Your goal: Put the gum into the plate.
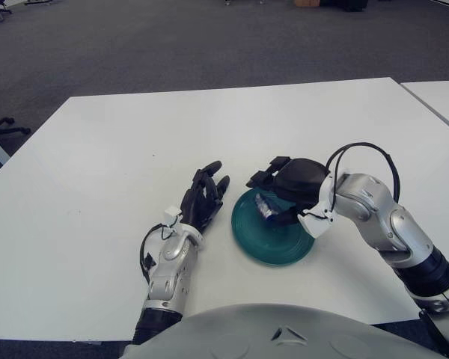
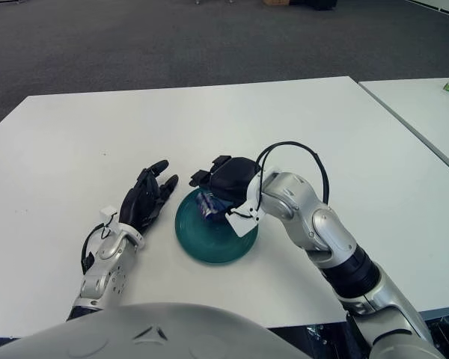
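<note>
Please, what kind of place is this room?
Probably an office or lab: grey carpet, white tables pushed side by side, a chair base at the left edge.

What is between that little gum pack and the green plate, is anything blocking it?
Nothing visible is in the way. The right robot hand has the gum under its fingers directly over the far part of the teal plate; whether it touches the plate is unclear. The left robot hand shows left of the plate, open.
</note>
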